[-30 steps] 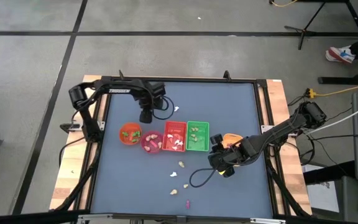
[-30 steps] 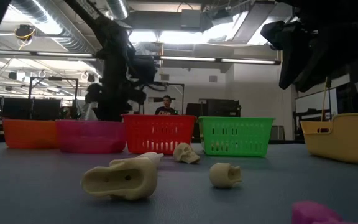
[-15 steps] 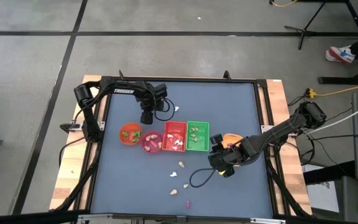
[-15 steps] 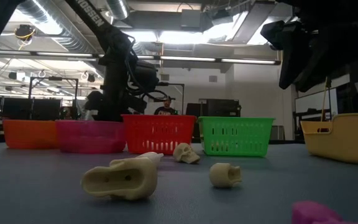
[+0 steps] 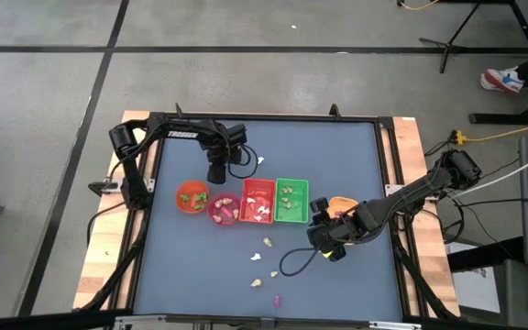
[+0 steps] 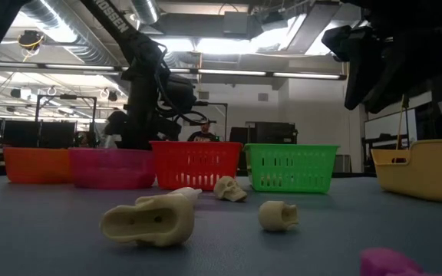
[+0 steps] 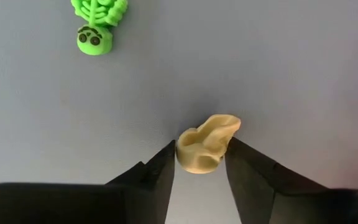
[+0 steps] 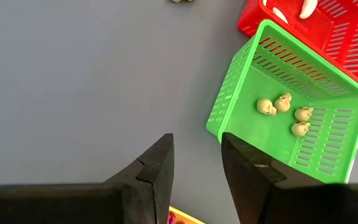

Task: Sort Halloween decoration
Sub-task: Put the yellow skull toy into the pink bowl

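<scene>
Since a second ago our left gripper (image 7: 199, 167) has narrowed onto a cream skull (image 7: 207, 143); we squeeze centred, then lift. Right gripper (image 8: 196, 158), at four o'clock, stands apart, empty.

A cream-yellow skull (image 7: 206, 143) lies on the grey table at the lower centre of the left wrist view, and a green skeleton figure (image 7: 97, 23) lies at its upper left. Four cream skulls (image 8: 283, 112) sit clustered in a green basket at centre right of the right wrist view. Loose cream pieces (image 6: 148, 218) and a magenta bit (image 6: 390, 262) lie low in the low view
</scene>
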### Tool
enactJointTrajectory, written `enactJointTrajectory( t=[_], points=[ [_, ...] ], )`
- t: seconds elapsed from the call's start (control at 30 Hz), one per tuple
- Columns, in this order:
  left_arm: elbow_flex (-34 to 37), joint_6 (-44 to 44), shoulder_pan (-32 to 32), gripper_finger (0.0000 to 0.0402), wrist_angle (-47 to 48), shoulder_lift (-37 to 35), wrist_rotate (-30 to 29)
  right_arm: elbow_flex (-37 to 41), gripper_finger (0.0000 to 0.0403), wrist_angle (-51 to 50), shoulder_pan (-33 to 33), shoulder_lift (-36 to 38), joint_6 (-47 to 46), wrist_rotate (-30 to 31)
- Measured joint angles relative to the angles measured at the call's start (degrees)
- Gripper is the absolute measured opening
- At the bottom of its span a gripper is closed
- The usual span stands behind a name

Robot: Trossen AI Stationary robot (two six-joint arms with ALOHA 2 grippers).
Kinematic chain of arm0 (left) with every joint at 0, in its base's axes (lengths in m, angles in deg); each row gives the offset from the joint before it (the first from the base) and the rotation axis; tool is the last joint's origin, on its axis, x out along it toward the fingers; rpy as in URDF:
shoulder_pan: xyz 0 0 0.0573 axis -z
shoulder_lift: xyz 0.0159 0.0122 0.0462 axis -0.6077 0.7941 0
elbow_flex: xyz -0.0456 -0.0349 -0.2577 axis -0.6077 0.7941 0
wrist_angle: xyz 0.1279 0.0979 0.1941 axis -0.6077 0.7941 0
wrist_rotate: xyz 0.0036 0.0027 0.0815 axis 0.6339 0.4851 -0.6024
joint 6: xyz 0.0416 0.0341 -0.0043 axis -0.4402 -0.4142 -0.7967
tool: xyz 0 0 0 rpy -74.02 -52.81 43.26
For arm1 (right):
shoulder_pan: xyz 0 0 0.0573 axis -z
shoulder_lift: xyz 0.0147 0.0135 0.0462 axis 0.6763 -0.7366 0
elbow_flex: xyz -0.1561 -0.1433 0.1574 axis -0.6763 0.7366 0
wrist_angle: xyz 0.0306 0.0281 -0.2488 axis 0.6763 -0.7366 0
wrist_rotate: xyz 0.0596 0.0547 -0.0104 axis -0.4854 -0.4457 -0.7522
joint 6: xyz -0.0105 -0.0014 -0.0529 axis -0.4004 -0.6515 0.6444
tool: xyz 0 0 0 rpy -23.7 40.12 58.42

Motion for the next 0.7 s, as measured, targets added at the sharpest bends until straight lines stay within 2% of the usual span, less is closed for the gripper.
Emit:
enactJointTrajectory(
  t=[0.33, 0.7],
  points=[
    [0.00, 0.03, 0.00, 0.0101, 0.10, -0.02, -0.30, 0.00, 0.0134, 0.00, 0.00, 0.00, -0.01, 0.02],
    [0.00, 0.23, 0.39, 0.0099, 0.12, -0.02, -0.49, 0.00, 0.0134, 0.00, -0.02, 0.00, -0.01, 0.00]
  ],
)
